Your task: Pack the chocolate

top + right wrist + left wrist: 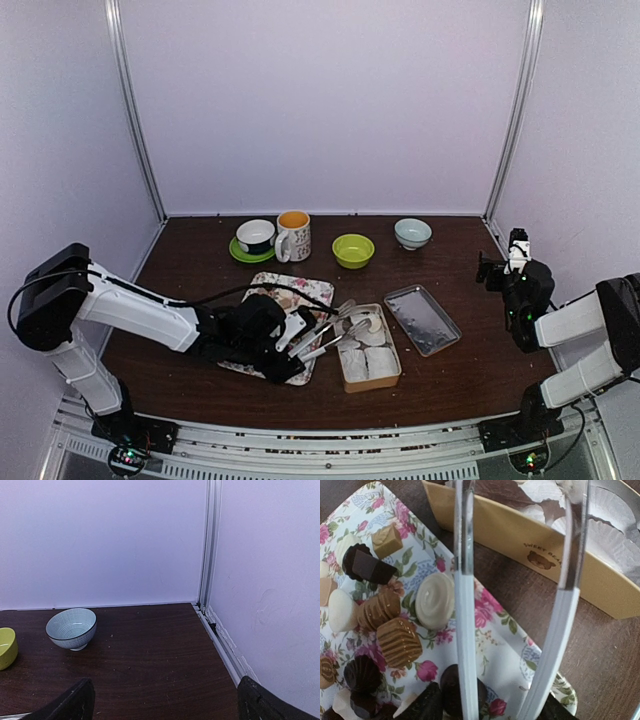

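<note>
We show the left claw (pixel 288 346) gripping the tongs (pixel 465 630), tips over the tin (pixel 510 535); the chocolate (pixel 434 600) lies leftward; the right claw (pixel 165 705) gapes, distant.

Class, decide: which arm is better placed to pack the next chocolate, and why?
Left. The left gripper holds the tongs right beside the chocolates and the tin. The right gripper is open, empty and far off to the side.

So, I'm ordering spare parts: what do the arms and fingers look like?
The left arm and right arm share white tube links, black joint housings and black cables. The right arm's fingers are black.
</note>
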Controlling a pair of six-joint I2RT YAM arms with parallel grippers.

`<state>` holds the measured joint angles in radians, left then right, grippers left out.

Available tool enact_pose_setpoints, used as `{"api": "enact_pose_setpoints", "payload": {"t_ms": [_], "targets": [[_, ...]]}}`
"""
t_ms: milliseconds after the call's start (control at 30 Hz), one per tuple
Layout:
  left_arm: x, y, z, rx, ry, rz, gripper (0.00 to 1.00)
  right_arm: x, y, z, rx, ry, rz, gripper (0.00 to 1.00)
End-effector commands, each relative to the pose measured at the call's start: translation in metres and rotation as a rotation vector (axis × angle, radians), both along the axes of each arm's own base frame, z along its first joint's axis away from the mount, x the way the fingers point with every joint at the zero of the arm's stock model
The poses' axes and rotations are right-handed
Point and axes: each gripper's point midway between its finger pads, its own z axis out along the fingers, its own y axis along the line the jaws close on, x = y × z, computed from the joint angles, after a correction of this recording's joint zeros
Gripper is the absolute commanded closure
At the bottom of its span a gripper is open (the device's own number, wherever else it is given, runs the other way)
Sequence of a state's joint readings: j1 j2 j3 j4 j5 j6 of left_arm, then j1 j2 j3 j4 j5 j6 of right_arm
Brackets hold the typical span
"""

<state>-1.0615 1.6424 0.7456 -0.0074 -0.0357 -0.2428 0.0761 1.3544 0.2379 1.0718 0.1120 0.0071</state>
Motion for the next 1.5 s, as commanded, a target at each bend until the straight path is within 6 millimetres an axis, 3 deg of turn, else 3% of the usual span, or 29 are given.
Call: {"api": "enact_pose_setpoints", "payload": {"t_ms": [0,167,333,667,800,1133,1300,1467], "targets": [[0.011,-0.022,0.016,-0.045,-0.048,-0.018,0.45,0.003,-0.005,0.007,0.008,-0.020,-0.022,0.00],[0.013,-0.029,0.011,-0.022,-0.025,-0.027,0.61,0.003,-0.005,0.007,0.008,-0.020,-0.023,0.00],[0.013,-0.027,0.022,-0.025,-0.029,-0.014,0.75,0.003,-0.005,0.007,0.008,-0.020,-0.023,0.00],[0.011,-0.010,0.076,-0.074,-0.028,0.066,0.76,0.003,-0.005,0.007,0.008,-0.020,-0.023,0.00],[0.010,0.010,0.078,0.009,0.004,0.136,0.77,0.003,-0.005,0.007,0.008,-0.020,-0.022,0.00],[-0.021,0.076,0.096,0.132,0.119,0.265,0.71,0.003,-0.005,0.007,0.008,-0.020,-0.022,0.00],[-0.032,0.082,0.097,0.110,0.188,0.294,0.67,0.003,-0.005,0.007,0.008,-0.021,-0.023,0.00],[-0.034,0.093,0.093,0.137,0.201,0.349,0.69,0.003,-0.005,0.006,0.008,-0.019,-0.022,0.00]]}}
